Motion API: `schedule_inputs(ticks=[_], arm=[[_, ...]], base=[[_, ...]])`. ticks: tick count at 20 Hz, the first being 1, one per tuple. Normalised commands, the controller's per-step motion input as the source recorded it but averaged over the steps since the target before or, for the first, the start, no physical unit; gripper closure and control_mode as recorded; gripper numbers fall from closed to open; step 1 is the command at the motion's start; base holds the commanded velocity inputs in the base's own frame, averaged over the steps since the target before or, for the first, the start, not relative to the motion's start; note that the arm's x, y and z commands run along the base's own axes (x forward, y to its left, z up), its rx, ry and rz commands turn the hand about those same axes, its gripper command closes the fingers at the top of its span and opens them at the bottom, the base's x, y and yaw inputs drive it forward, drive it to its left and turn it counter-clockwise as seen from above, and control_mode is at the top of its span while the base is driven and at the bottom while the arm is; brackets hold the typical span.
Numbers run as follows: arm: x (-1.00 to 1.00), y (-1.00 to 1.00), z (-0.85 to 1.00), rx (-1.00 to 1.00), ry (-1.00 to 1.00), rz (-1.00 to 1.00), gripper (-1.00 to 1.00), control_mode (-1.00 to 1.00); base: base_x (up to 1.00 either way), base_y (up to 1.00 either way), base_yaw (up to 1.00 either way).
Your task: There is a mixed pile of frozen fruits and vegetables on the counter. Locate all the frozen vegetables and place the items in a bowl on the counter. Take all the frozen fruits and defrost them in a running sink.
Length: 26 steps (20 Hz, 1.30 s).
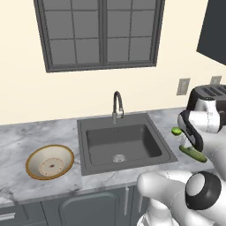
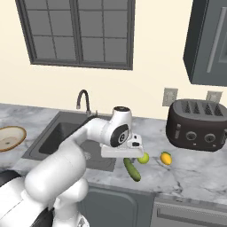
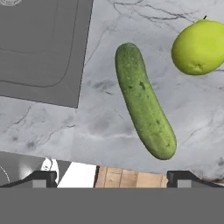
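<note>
My gripper (image 3: 112,178) is open, its two dark fingertips (image 3: 41,178) far apart, and it hangs over the marble counter (image 3: 105,127) just short of the near end of the long dark green cucumber (image 3: 144,100). Nothing is between the fingers. A yellow-green ball (image 3: 199,47) lies to the right of the cucumber's far end. From the right base, the cucumber (image 2: 132,169), the yellow-green ball (image 2: 142,158) and the yellow-orange round item (image 2: 166,158) lie right of the sink (image 2: 62,133). The tan-rimmed bowl (image 1: 49,162) stands left of the sink (image 1: 121,143). A green ball (image 1: 176,131) shows beside my wrist.
A dark toaster (image 2: 197,124) stands on the counter behind the pile, against the wall. The curved dark faucet (image 1: 117,106) rises behind the sink. The sink's corner (image 3: 39,43) lies close to the left of the cucumber. The counter's front edge is just below the cucumber (image 1: 193,153).
</note>
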Motion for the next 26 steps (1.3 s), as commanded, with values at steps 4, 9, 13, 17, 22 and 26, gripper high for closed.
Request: schedule_inputs(ticks=[4, 9, 13, 17, 22, 26], arm=[[0.14, -0.05, -0.17, 0.0, -0.01, 0.08, -1.0, -1.0], [0.17, -0.08, -0.48, 0.0, 0.0, 0.04, -1.0, -1.0], [0.29, -0.18, -0.41, 0.0, 0.0, 0.01, -1.0, -1.0], [0.34, -0.24, -0.2, 0.0, 0.0, 0.02, -1.0, -1.0], [0.23, -0.1, -0.21, 0.0, 0.0, 0.0, -1.0, -1.0], [0.05, 0.0, -0.23, 0.03, 0.06, 0.0, -1.0, -1.0]], base=[[0.0, 0.0, 0.0], [0.0, 0.0, 0.0], [0.0, 0.0, 0.0], [0.0, 0.0, 0.0], [0.0, 0.0, 0.0], [0.0, 0.0, 0.0]])
